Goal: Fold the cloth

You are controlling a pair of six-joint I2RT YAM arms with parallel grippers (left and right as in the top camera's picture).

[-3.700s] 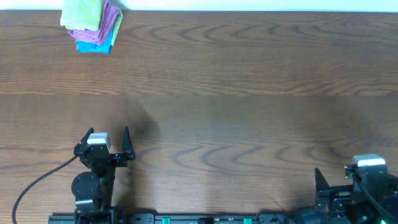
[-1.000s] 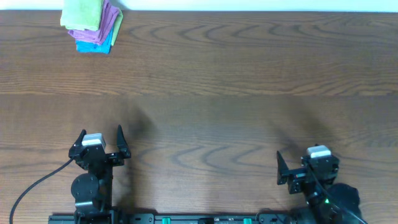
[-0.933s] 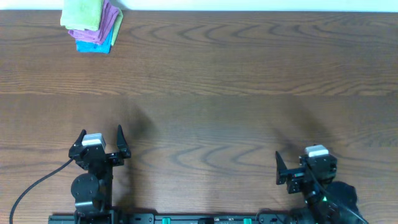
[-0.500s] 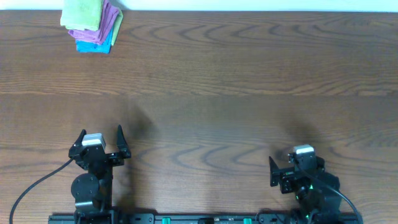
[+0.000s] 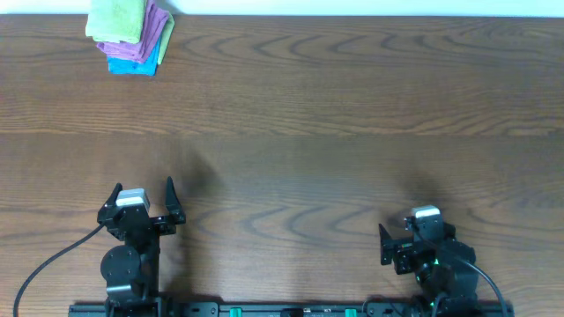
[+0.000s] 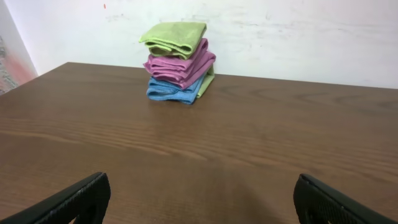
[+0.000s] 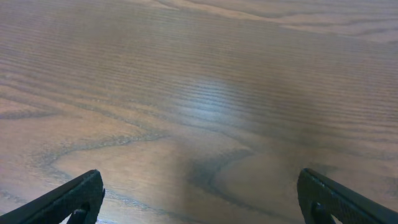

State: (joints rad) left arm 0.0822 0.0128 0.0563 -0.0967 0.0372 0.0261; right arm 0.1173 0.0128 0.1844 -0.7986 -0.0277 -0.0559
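The cloth (image 5: 117, 18) is lime green and lies folded on top of a small stack at the table's far left corner. In the left wrist view the cloth (image 6: 174, 38) sits far ahead against the white wall. My left gripper (image 5: 143, 187) is near the front edge on the left, far from the stack. It is open, and in the left wrist view the left gripper (image 6: 202, 183) has only bare wood between its fingers. My right gripper (image 5: 412, 236) is at the front right, also open. The right gripper (image 7: 199, 180) is over bare table.
Under the green cloth lie a purple folded cloth (image 5: 152, 35) and a bright blue folded cloth (image 5: 132, 63); the left wrist view shows the purple cloth (image 6: 180, 65) above the blue cloth (image 6: 169, 92). A white wall (image 6: 298, 31) runs behind the wooden table (image 5: 308, 114).
The right arm has slid left along the front edge and moved forward slightly. The left arm has stayed still over the last second. Both grippers remain open.
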